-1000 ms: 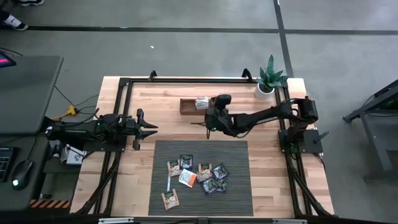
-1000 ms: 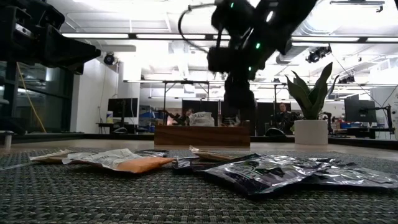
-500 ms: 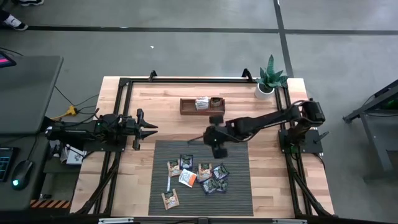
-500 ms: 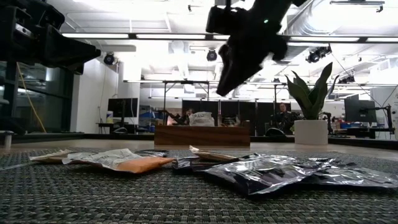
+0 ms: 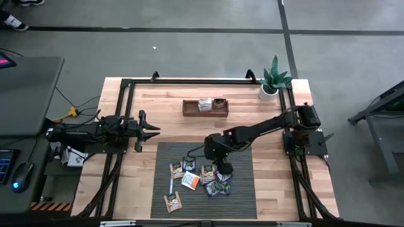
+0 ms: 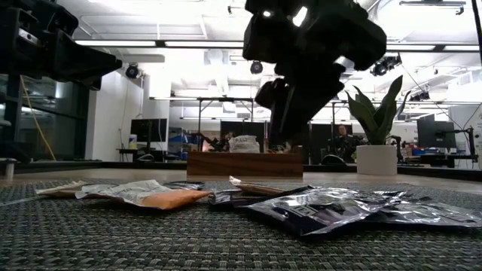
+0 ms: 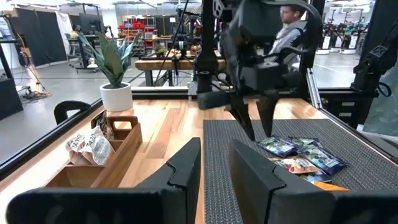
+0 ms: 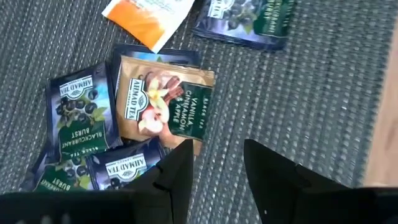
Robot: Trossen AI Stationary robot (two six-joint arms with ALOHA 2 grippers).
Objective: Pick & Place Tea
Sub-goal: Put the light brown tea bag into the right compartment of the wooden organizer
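Right gripper (image 5: 224, 168) hangs over the dark mat (image 5: 243, 189), fingers part open, gripping nothing. Tea sachets (image 5: 197, 178) lie loose directly beneath and just beside it; a tan vanilla-cinnamon-apple sachet (image 8: 166, 102) sits just ahead of its fingertips, dark blackcurrant ones overlapping alongside. Nothing between fingers and sachets. Wooden tray (image 5: 205, 107), with a few sachets inside, well behind gripper; potted plant (image 5: 274, 79) farther off at the surface's corner. Left gripper (image 5: 151, 131) waits at mat's far side, fingers slightly apart, empty.
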